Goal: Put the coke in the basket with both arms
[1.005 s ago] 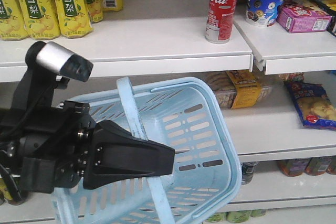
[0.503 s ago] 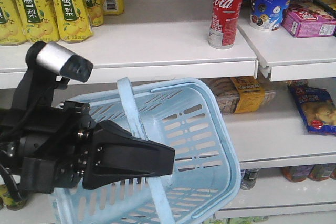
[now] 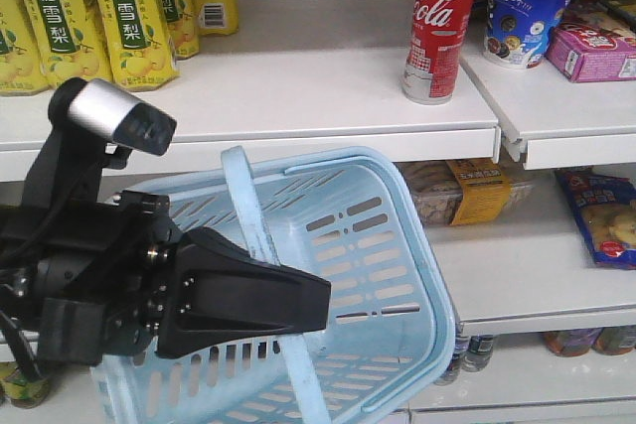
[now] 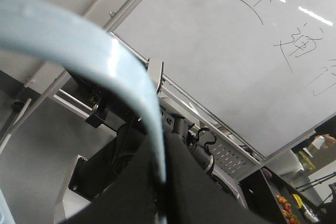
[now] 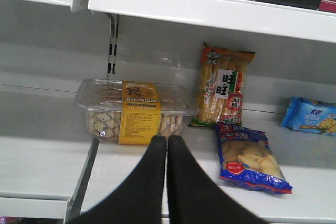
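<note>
Slim red coke (image 3: pixel 438 27), white script, stands on a shelf (image 3: pixel 298 96). Left gripper (image 3: pixel 316 305) clamps the handle (image 3: pixel 245 208) of the basket (image 3: pixel 298 163). Right gripper (image 5: pixel 167 145) is closed, empty.

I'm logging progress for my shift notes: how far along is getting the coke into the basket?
Done: the left gripper is shut on the strap handle of the light blue slotted plastic basket, holding it up, tilted. In hand: the right gripper, shut and empty, faces the lower shelf. Left: the slim red aluminium Coca-Cola bottle stands on the upper shelf, ungrasped and not in the basket.
</note>
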Motion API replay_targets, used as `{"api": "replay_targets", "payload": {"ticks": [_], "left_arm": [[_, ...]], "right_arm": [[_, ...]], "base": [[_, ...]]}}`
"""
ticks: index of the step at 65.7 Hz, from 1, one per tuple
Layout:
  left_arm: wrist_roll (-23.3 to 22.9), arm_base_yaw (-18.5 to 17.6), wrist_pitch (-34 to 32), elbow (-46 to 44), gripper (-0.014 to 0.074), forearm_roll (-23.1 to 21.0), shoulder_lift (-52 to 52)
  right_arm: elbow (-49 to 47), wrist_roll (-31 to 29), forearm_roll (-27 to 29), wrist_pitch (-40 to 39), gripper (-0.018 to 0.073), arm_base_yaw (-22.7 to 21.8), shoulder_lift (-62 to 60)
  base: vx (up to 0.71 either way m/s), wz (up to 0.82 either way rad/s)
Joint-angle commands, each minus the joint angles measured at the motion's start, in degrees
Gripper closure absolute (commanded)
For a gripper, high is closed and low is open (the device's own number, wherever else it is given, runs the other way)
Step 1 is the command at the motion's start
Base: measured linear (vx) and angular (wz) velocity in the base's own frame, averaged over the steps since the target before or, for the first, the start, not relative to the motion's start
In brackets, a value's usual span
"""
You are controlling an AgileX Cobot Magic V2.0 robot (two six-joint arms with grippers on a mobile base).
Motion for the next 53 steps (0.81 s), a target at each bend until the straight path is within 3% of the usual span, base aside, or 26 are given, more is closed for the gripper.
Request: {"api": "replay_targets", "payload": {"ticks": [1, 53], "left_arm": [[0.22, -0.21, -5.42, -1.6, 0.0603, -5.32, -1.49], [0.22, -0.21, -5.42, -1.6, 0.0603, -5.32, -1.49]], "right_arm": [[0.38, -0.25, -0.62, -4.0, 0.0564, -0.32, -0.69], [0.38, -0.25, -0.62, -4.0, 0.0564, -0.32, -0.69]], "base": [[0.04, 0.02], [0.03, 0.02]]}}
